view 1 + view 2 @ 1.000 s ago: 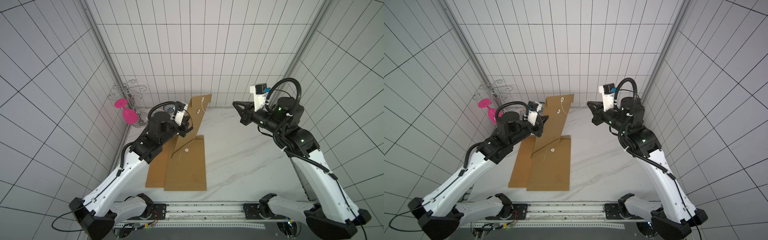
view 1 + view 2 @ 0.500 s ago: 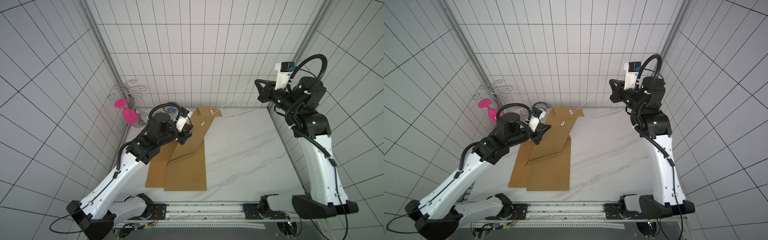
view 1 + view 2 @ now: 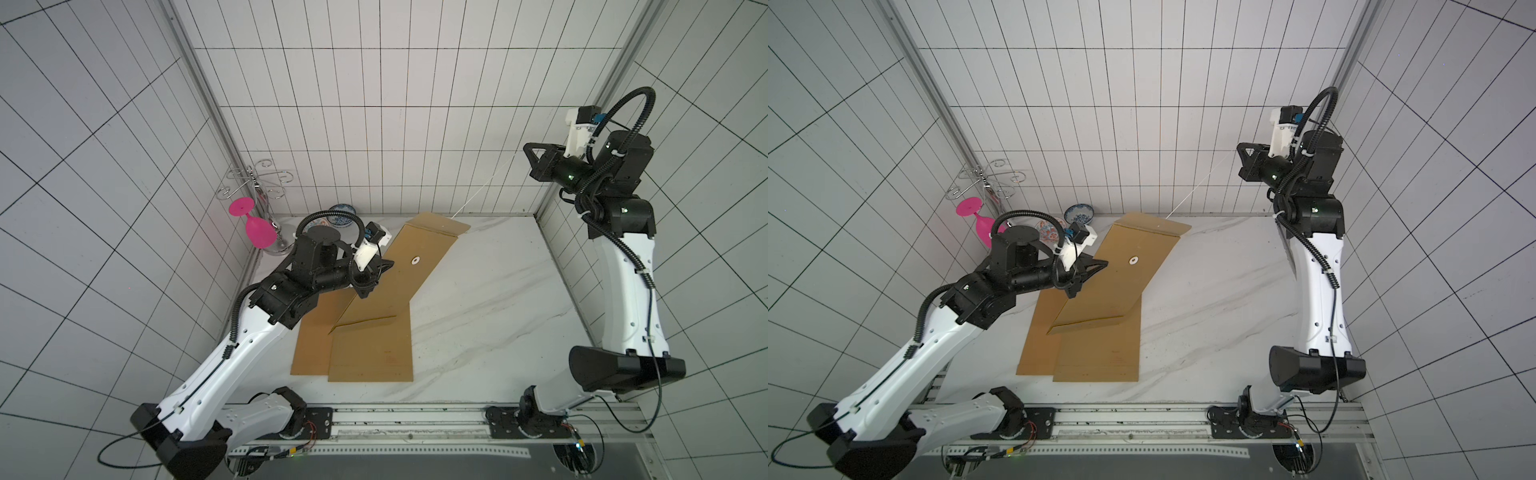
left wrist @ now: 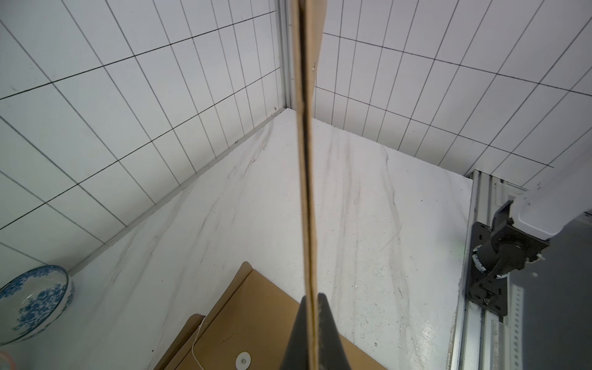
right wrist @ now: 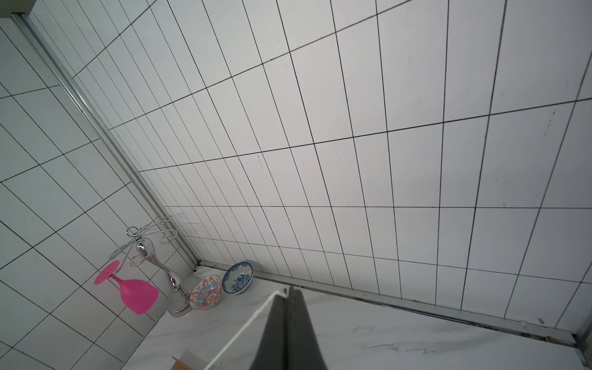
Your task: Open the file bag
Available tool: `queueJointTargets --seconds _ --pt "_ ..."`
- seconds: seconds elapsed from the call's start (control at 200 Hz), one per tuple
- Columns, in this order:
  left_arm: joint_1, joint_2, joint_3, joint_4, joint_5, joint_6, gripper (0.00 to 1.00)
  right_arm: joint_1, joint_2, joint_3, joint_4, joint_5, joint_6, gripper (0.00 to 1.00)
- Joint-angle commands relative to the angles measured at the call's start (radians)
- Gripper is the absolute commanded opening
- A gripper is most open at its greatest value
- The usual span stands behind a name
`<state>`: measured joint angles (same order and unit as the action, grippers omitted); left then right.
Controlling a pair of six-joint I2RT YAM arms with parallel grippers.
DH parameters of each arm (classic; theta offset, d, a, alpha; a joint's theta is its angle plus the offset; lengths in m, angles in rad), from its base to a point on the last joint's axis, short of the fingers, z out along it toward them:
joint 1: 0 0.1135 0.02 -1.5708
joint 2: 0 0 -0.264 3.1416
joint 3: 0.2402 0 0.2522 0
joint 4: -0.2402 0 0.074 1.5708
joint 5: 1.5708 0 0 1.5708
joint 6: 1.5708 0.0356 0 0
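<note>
A brown file bag slants up off the table, its flap folded back at the far end and a white disc on its face. My left gripper is shut on the bag's long edge. A thin white string runs taut from the flap up to my right gripper, which is shut on the string's end, high near the back right corner.
Two more brown file bags lie flat under the lifted one. A pink glass hangs on a chrome rack at the back left, with two patterned bowls beside it. The arms' rail borders the front.
My right gripper has risen and swung far right, drawing the string out long and taut. The bag's flap has come open and the bag has tipped lower toward the back right.
</note>
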<state>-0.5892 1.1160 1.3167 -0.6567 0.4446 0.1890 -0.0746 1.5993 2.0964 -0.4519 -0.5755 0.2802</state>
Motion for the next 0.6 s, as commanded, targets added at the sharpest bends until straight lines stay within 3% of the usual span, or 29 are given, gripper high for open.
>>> queueJointTargets --seconds 0.0,0.135,0.255,0.28,0.3,0.49,0.595 --pt "-0.001 -0.038 0.008 0.009 0.111 0.039 0.00 -0.017 0.038 0.054 0.041 -0.171 0.052 0.07" --pt "0.006 -0.035 0.018 0.011 0.096 0.013 0.00 -0.033 0.024 0.007 0.064 -0.212 0.068 0.43" --pt "0.026 -0.036 0.028 0.021 0.087 -0.024 0.00 -0.092 -0.006 -0.082 0.090 -0.195 0.119 0.59" --pt "0.032 -0.039 0.029 0.025 0.084 -0.034 0.00 -0.106 -0.012 -0.104 0.099 -0.197 0.126 0.84" --pt "0.036 -0.040 0.030 0.027 0.083 -0.040 0.00 -0.116 -0.018 -0.120 0.103 -0.198 0.130 0.91" --pt "0.067 -0.065 0.061 0.054 0.092 -0.074 0.00 -0.168 -0.131 -0.351 0.184 -0.125 0.084 1.00" --pt "0.068 -0.094 0.085 0.094 0.065 -0.096 0.00 -0.171 -0.194 -0.476 0.252 -0.103 0.059 0.98"
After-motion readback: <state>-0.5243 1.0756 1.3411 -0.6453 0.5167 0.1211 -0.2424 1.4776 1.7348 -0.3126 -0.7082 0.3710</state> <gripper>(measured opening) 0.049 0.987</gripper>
